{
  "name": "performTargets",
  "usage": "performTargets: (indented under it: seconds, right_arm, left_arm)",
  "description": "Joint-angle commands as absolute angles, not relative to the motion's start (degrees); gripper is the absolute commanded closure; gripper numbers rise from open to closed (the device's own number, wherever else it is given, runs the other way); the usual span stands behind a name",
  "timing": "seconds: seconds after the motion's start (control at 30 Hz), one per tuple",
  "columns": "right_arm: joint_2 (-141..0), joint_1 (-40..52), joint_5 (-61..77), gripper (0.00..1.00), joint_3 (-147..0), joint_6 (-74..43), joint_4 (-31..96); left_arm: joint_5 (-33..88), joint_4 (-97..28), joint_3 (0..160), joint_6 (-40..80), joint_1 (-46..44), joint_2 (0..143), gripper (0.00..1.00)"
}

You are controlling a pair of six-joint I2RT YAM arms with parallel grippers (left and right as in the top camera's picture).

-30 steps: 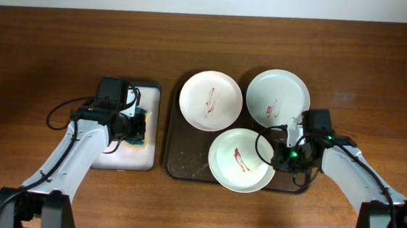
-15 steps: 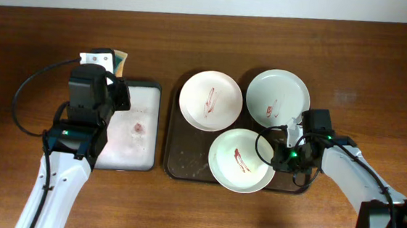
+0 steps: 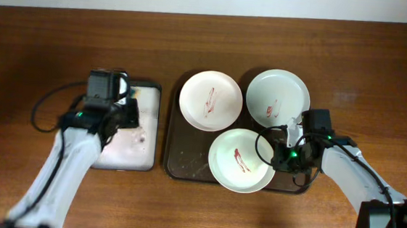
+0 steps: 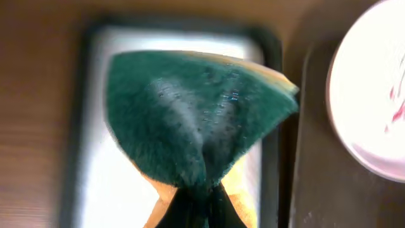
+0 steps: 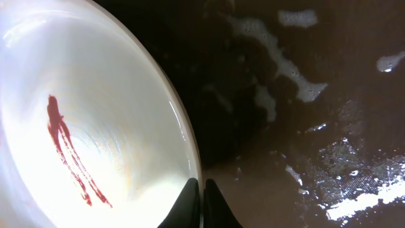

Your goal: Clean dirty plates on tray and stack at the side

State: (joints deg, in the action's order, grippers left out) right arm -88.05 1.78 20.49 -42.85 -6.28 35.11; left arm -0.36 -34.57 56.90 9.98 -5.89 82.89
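From overhead, the dark tray (image 3: pixel 183 165) lies at mid-table with three plates on it. The left plate (image 3: pixel 211 101) and right plate (image 3: pixel 277 98) sit side by side at its far end, and the front plate (image 3: pixel 242 160) sits at its near edge, touching or just beside both. Each has a red streak at its centre. The right gripper (image 3: pixel 282 158) is at the front plate's right rim, low over the tray. To the left of the tray, on the wooden table (image 3: pixel 19 56), is a small white-lined tray (image 3: pixel 124 155) with a faint red spot. The left gripper (image 3: pixel 126 114) hangs over its far half, and what it carries is too small to tell here. In the left wrist view, the left gripper (image 4: pixel 201 204) is pinched tight on a green sponge (image 4: pixel 196 120) with a yellow backing, which fans out wide above the fingers and hides most of the small tray (image 4: pixel 98 180) below. The dark tray's rim (image 4: pixel 316 164) runs down the right, with the left plate (image 4: pixel 370 95) beyond it, blurred. In the right wrist view, the right gripper (image 5: pixel 201 193) has its two dark fingertips (image 5: pixel 188 204) drawn together on the front plate's (image 5: pixel 95 114) rim, one inside and one outside. The plate's red streak runs diagonally across its pale bowl. Right of the rim, the tray's (image 5: pixel 354 114) wet dark floor shows white soapy flecks.
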Motion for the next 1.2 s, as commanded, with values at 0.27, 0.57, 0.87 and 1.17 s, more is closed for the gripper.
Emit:
performTargets:
  seconds: [0.27, 0.57, 0.87, 1.17]
  right_arm:
    - [-88.5, 1.5, 20.4, 0.96, -43.0, -6.5, 35.1]
    - [-88.5, 1.5, 20.4, 0.96, -43.0, -6.4, 35.1]
    - [-88.5, 1.5, 20.4, 0.96, -43.0, -6.4, 35.1]
    - [-88.5, 1.5, 20.4, 0.96, -43.0, -6.4, 35.2]
  left_arm:
    - [24.2, -29.2, 62.3, 13.6, -24.2, 89.9, 1.0]
    - [21.1, -6.8, 62.3, 38.4, -47.3, 107.8, 1.0]
    - [-2.8, -16.6, 62.3, 37.7, -42.1, 109.3, 1.0]
    - [11.1, -33.7, 65.2, 27.3, -39.2, 96.7, 1.0]
